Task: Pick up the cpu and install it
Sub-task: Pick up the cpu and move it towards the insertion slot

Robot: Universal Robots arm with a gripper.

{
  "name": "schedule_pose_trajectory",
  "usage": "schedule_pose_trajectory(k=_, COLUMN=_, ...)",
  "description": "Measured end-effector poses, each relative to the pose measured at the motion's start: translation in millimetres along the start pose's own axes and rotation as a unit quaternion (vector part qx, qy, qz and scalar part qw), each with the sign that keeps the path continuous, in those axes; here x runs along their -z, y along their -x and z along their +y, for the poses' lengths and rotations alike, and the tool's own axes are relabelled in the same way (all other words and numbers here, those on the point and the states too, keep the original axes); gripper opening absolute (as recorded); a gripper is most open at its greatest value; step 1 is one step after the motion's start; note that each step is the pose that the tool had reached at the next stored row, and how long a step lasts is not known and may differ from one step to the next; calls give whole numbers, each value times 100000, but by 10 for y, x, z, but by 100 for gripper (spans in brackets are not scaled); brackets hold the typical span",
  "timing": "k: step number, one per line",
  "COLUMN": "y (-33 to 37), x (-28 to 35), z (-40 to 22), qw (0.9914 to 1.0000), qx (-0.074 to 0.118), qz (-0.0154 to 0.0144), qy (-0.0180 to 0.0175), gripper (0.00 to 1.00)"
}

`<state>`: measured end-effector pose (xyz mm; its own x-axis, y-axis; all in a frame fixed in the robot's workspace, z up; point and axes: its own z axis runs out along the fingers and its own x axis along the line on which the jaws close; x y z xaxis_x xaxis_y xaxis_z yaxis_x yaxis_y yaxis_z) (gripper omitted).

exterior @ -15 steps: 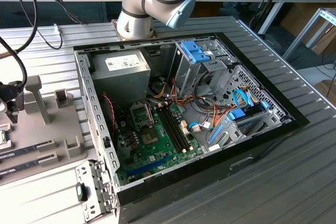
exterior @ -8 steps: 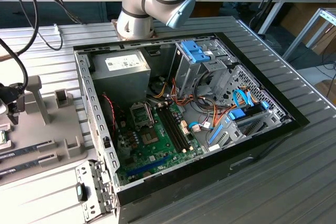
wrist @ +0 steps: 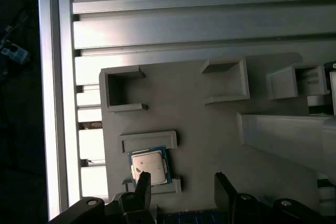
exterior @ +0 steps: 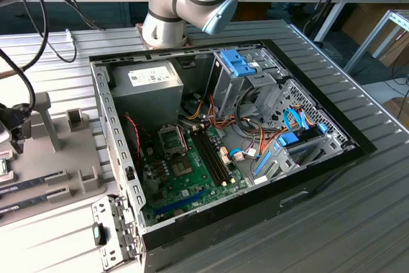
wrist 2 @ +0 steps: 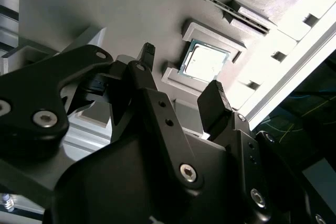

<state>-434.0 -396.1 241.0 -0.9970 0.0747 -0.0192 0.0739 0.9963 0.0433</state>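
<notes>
The pincer [wrist 2: 181, 72] hangs with its two dark fingers [wrist 2: 212, 100] apart and nothing between them, just above the grey holder plate [wrist 2: 121, 9] that lies on the ribbed tabletop [wrist: 184, 24]. We see the cpu [wrist 2: 203, 61] lying flat in a shallow nest of that plate, near one edge of it, with a raised lip [wrist: 148, 139] close against each of two opposite sides. In both wrist views it sits beyond the fingertips, and in the first wrist view one fingertip overlaps its corner, though we cannot tell whether it touches.

We judge the cpu to be light, thin and quite stiff, so weight is no worry, but there is little height to grip. The metal top looks smooth and probably slippery, and a squeeze that is off-centre could tip it or let it skate out. Its underside and thin board are likely delicate, so we would not press on the face or scrape it along the plate. The best hold, in our view, is on the two sides that the lips leave free, low on the rim and square to it, with a gentle force.

It looks like a small square: a pale silvery lid that catches the light, framed by a narrow green-blue rim.
</notes>
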Motion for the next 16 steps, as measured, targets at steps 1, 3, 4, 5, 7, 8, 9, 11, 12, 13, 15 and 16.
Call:
schedule_pose_trajectory(k=1, y=0, x=-6, z=0, qw=100000, qx=-1, qz=0, qy=1, gripper=60)
schedule_pose_trajectory(k=3, y=-1, x=-17, z=-1, qw=100000, qx=-2, qz=1, qy=1, gripper=60)
schedule_pose_trajectory(k=4, y=-1, x=-24, z=-1, qw=100000, qx=2, qz=2, qy=-1, gripper=60)
schedule_pose_trajectory(k=5, y=-1, x=-33, z=-1, qw=100000, qx=0, qz=-2, qy=3, gripper=60)
schedule_pose_trajectory(k=7, y=-2, x=-43, z=-2, qw=100000, qx=0, qz=0, qy=-1, gripper=60)
schedule_pose_trajectory(k=8, y=-2, x=-47, z=-2, qw=100000, qx=1, qz=-3, qy=2, gripper=60)
schedule_pose_trajectory(k=9, y=-2, x=-52, z=-2, qw=100000, qx=0, qz=5, qy=-2, gripper=60)
schedule_pose_trajectory(k=11, y=-3, x=-68, z=-3, qw=100000, qx=0, qz=3, qy=-1, gripper=60)
schedule_pose_trajectory(k=12, y=-2, x=-72, z=-3, qw=100000, qx=2, qz=1, qy=1, gripper=60)
schedule_pose_trajectory(k=13, y=-3, x=-81, z=-4, qw=100000, qx=0, qz=-1, qy=1, gripper=60)
schedule_pose_trajectory(k=15, y=-3, x=-91, z=-4, qw=100000, qx=0, qz=-2, qy=2, gripper=60)
schedule_pose_trajectory(k=16, y=-3, x=-96, z=-4, qw=100000, qx=1, qz=1, qy=-1, gripper=60)
